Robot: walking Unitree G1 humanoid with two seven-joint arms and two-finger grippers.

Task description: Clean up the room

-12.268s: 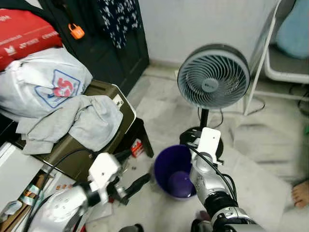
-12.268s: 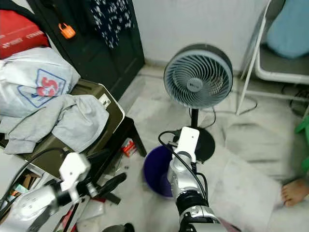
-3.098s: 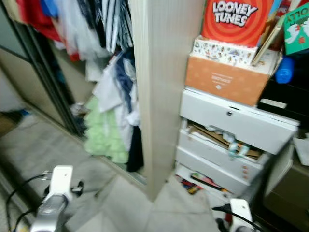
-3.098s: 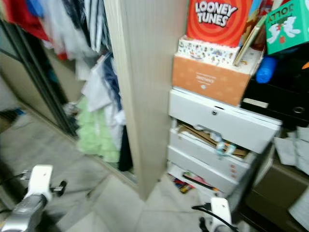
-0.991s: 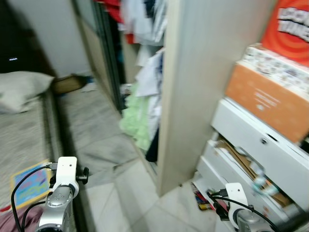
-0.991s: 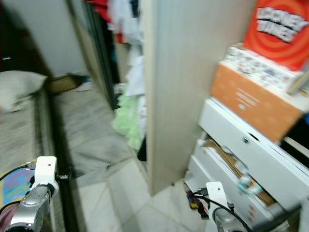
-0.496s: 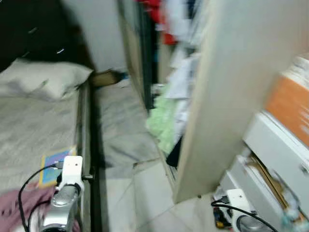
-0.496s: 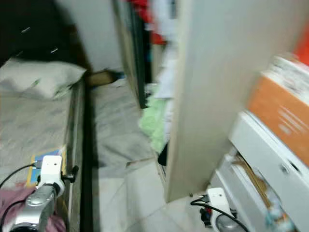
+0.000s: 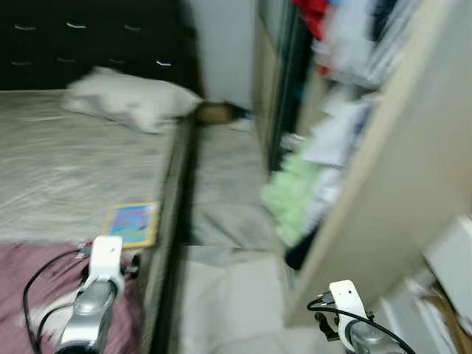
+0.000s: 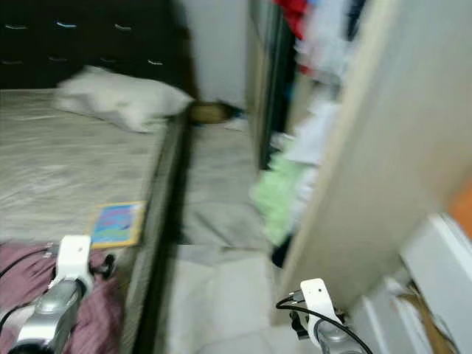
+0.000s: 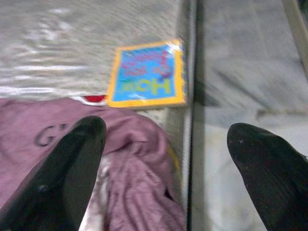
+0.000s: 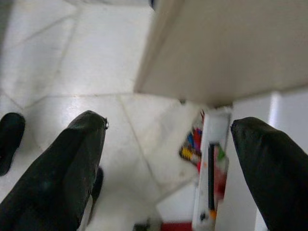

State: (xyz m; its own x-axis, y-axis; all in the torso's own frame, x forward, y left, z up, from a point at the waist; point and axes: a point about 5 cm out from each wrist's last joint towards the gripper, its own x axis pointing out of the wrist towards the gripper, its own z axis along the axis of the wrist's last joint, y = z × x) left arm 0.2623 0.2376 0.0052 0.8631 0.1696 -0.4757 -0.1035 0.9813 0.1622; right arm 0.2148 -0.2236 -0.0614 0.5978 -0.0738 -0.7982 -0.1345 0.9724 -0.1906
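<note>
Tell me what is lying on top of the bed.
On the bed lie a pale pillow, a blue, yellow-edged book and a crumpled purple garment. What the garment covers is hidden.

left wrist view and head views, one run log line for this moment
phase: walking, blurred | left gripper: open, above purple garment on bed | right gripper: open, over floor | book: at bed edge

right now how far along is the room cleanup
Nothing looks tidied yet. Both grippers are open and hold nothing: the left gripper hangs over the bed's edge, the right gripper over the floor tiles by the drawers. Left to do: the purple garment and the colourful booklet lie on the bed, and pale green clothes spill from the wardrobe. The head views are blurred.
</note>
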